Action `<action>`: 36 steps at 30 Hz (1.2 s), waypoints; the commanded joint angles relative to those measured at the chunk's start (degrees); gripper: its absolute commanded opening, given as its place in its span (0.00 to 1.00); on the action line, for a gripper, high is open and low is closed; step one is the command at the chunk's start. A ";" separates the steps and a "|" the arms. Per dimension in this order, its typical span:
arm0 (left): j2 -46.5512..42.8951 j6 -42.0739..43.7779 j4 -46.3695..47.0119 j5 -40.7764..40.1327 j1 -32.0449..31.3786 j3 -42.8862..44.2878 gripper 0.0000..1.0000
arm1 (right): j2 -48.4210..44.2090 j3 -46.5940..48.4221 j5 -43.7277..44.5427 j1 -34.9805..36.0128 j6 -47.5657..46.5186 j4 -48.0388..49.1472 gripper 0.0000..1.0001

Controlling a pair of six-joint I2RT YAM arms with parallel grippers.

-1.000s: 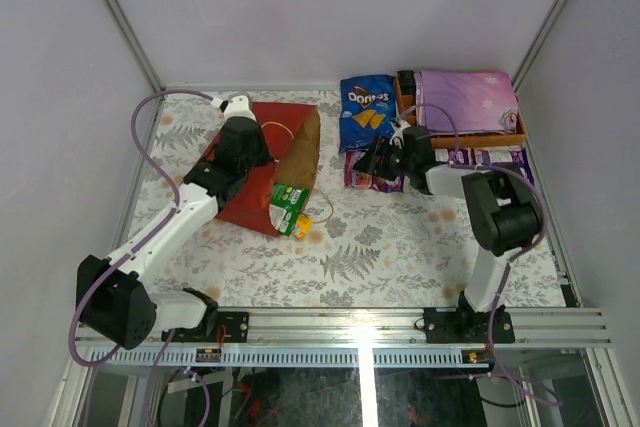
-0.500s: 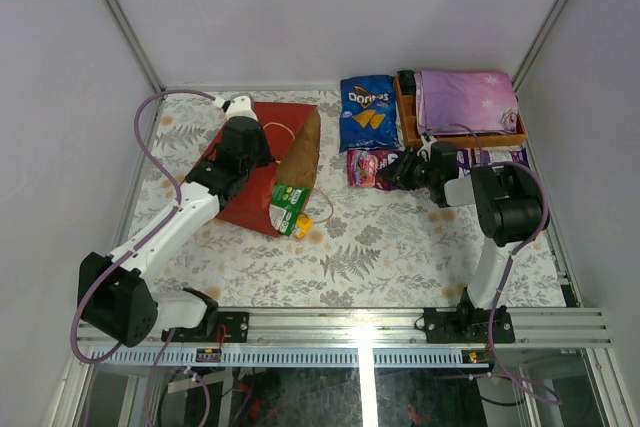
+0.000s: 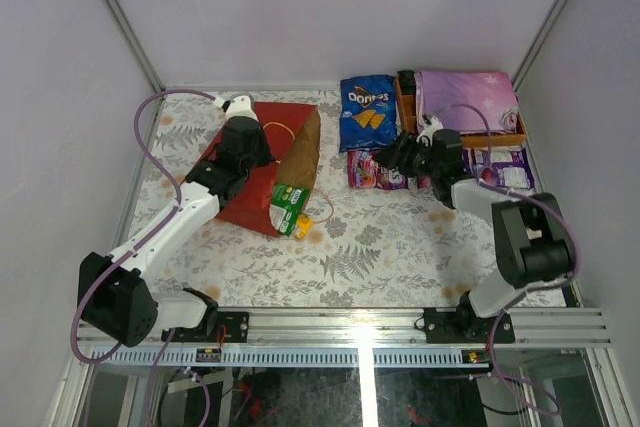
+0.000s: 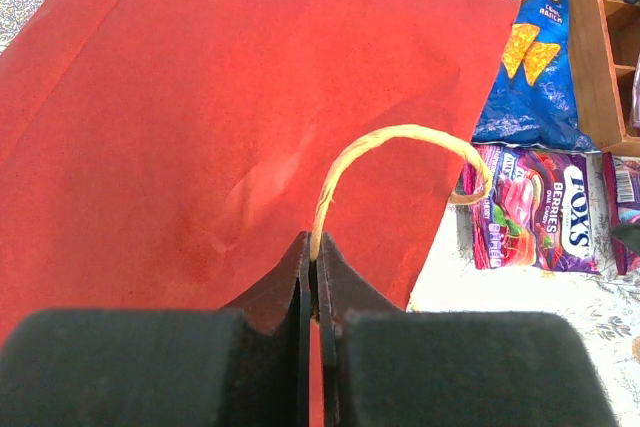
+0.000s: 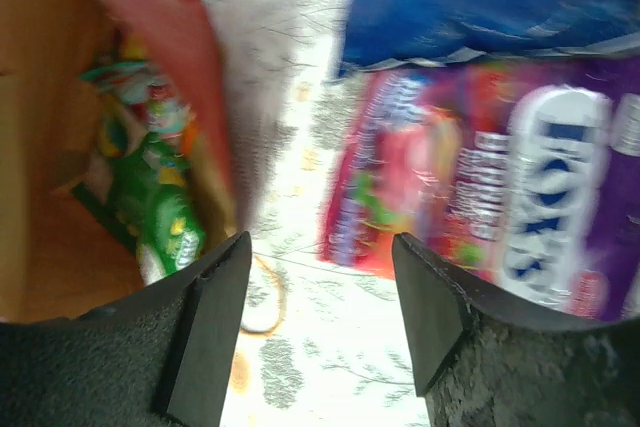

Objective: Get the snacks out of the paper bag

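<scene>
The red paper bag point(image 3: 262, 175) lies on its side, its brown mouth facing right; it fills the left wrist view point(image 4: 220, 127). A green packet point(image 3: 289, 205) sticks out of the mouth and shows in the right wrist view point(image 5: 160, 212). My left gripper point(image 3: 256, 133) is shut on the bag's tan loop handle point(image 4: 400, 142). The blue Doritos bag point(image 3: 366, 111) and the Fox's candy pack point(image 3: 374, 169) lie on the table to the right. My right gripper point(image 3: 397, 155) is open and empty, just above the Fox's pack point(image 5: 480, 197).
An orange wooden tray point(image 3: 462, 137) at the back right holds a folded purple star-print cloth point(image 3: 467, 99). More purple packets point(image 3: 500, 161) lie in front of it. The enclosure walls stand close on both sides.
My right arm has swung, its gripper moving a little up and right over the Fox's pack, which stays on the table. The left arm and the bag have not moved.
</scene>
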 commanded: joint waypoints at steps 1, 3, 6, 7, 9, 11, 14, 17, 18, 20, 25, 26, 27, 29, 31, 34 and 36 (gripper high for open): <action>-0.30 0.68 2.35 -0.90 0.46 0.06 0.00 | -8.84 1.24 7.39 10.13 -4.78 -2.96 0.67; -0.17 0.59 2.04 -0.84 0.47 0.08 0.00 | -8.12 0.78 7.27 14.45 -2.59 -0.14 0.67; -0.11 0.51 1.43 -0.57 0.47 0.27 0.00 | -4.19 0.29 6.81 20.18 0.58 4.43 0.66; -0.23 0.58 1.33 -0.48 0.46 0.31 0.00 | -2.69 0.30 6.84 22.03 1.18 5.62 0.65; -0.38 0.59 1.14 -0.54 0.48 0.15 0.00 | 0.47 0.43 6.89 25.75 1.80 7.09 0.65; -0.22 0.62 0.92 -0.82 0.46 0.14 0.00 | 2.64 0.03 7.46 28.77 1.99 8.23 0.65; -0.14 0.63 0.68 -1.10 0.47 0.07 0.00 | 5.13 -1.66 7.32 31.17 3.82 11.41 0.65; 0.08 0.67 0.77 -0.87 0.46 0.04 0.00 | 7.79 -3.74 5.71 31.50 7.07 16.04 0.62; 0.09 0.68 0.76 -0.83 0.44 0.05 0.00 | 8.30 -4.32 5.22 31.51 7.87 17.30 0.61; 0.25 0.82 0.77 -0.82 0.42 0.06 0.00 | 9.34 -4.98 4.58 31.71 9.42 19.49 0.60; 0.61 1.04 1.11 -0.91 0.45 -0.11 0.00 | 12.32 -4.03 3.76 33.00 12.09 22.17 0.59; 0.72 1.07 1.10 -0.96 0.47 -0.17 0.00 | 13.14 -3.53 3.45 33.25 12.73 22.80 0.59; 0.79 1.16 1.11 -0.96 0.47 -0.12 0.00 | 14.07 -3.08 3.12 33.50 13.54 23.58 0.59; 0.94 1.23 0.99 -1.25 0.48 -0.11 0.00 | 15.69 -2.41 2.48 33.90 15.11 24.84 0.57; 0.86 1.34 0.86 -1.67 0.46 -0.12 0.00 | 16.82 -2.19 2.40 34.36 16.13 25.88 0.56; 0.67 1.38 0.94 -1.96 0.43 -0.26 0.00 | 17.78 -2.23 2.33 34.62 17.46 27.28 0.50; 0.62 1.46 0.94 -1.97 0.43 -0.26 0.00 | 17.88 -2.39 2.20 34.73 17.97 27.90 0.40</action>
